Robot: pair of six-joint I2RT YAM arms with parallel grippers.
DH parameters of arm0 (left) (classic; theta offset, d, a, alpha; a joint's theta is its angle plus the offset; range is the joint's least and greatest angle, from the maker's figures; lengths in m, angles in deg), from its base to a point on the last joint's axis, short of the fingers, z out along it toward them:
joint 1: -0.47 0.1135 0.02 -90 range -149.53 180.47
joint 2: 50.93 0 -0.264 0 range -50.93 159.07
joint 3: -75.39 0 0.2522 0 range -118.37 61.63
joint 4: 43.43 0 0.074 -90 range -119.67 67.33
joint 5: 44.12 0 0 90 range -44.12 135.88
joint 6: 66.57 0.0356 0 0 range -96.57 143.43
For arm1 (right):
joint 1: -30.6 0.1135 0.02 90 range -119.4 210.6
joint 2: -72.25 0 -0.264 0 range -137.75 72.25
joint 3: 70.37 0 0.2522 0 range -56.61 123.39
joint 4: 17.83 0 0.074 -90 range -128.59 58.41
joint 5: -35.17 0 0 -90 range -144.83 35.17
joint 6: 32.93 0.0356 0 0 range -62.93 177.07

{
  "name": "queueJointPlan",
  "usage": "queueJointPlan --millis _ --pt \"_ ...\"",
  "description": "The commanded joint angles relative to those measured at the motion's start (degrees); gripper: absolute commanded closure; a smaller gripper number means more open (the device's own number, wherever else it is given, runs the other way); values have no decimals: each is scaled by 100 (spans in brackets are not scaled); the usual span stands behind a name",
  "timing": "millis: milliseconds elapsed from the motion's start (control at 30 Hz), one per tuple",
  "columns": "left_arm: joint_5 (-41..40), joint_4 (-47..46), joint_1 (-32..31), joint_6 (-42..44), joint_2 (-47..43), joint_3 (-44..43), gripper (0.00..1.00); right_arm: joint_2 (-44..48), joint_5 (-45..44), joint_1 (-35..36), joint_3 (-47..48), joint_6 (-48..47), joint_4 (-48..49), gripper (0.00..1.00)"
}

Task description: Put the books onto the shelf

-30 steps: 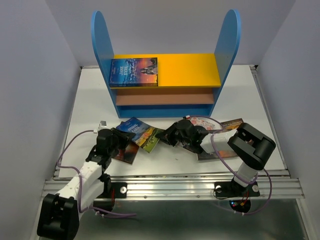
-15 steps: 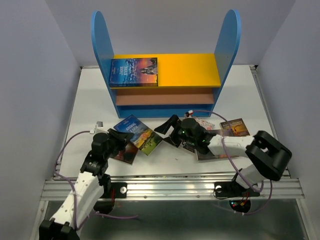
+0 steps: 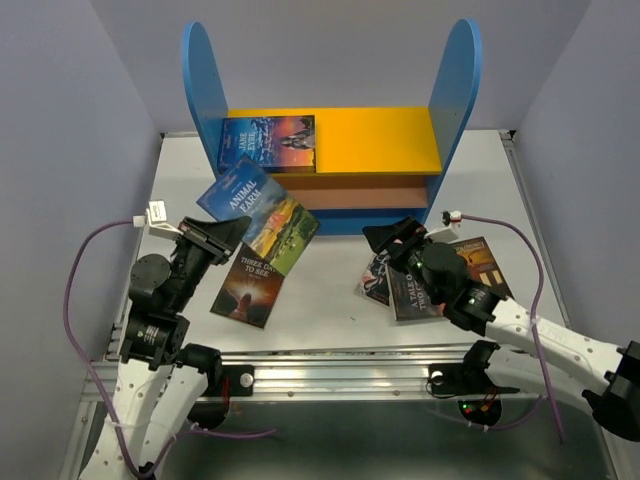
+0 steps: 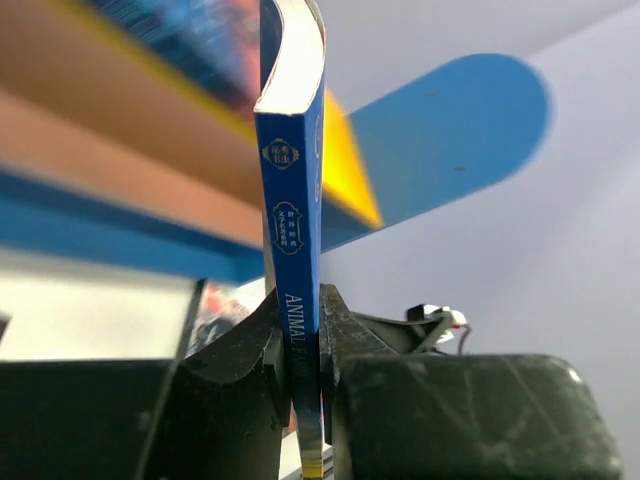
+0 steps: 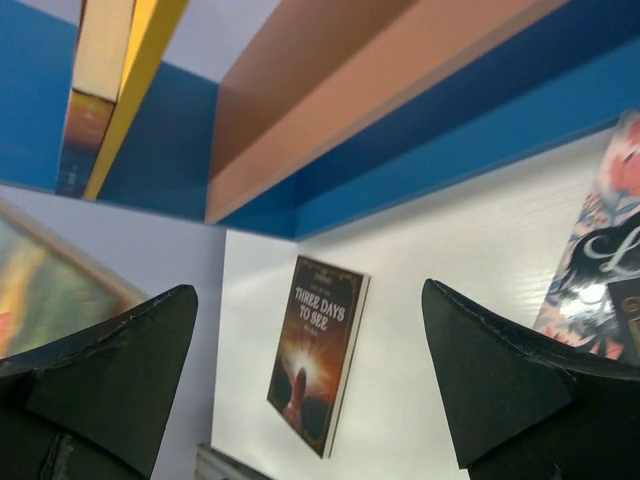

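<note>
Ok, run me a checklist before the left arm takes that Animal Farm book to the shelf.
1. Grip: left gripper clamps the Animal Farm book at its spine: ok.
2. Book off the table: raised, above Three Days to See: ok.
3. Book straight: its top bows sideways in the left wrist view: not ok.
4. Room on the shelf: its yellow top is bare to the right of the Jane Eyre book: ok.
5. Right gripper out of the way: open, raised by the shelf's right side: ok.
6. Height enough to clear the yellow top: cannot tell.
</note>
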Motion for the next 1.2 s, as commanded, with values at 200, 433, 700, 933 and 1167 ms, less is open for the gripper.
queueJointPlan --millis 200,433,700,933,1167 --pt "722 -2192 -46 313 1071 -1703 100 448 -1070 23 38 -728 -551 0" --pt "82 -2447 -458 383 2443 -2751 100 509 -1289 23 117 -878 -569 0" --pt "-3065 -2561 -1873 -20 3367 -3024 100 676 -1412 23 214 -1071 -586 0" --pt "-4595 -2895 -2120 -679 3806 -2874 100 747 -1307 23 240 -1142 -586 0" --pt "-5227 -1975 -2120 -1513 4140 -3112 100 878 -1421 23 214 -1124 -586 0"
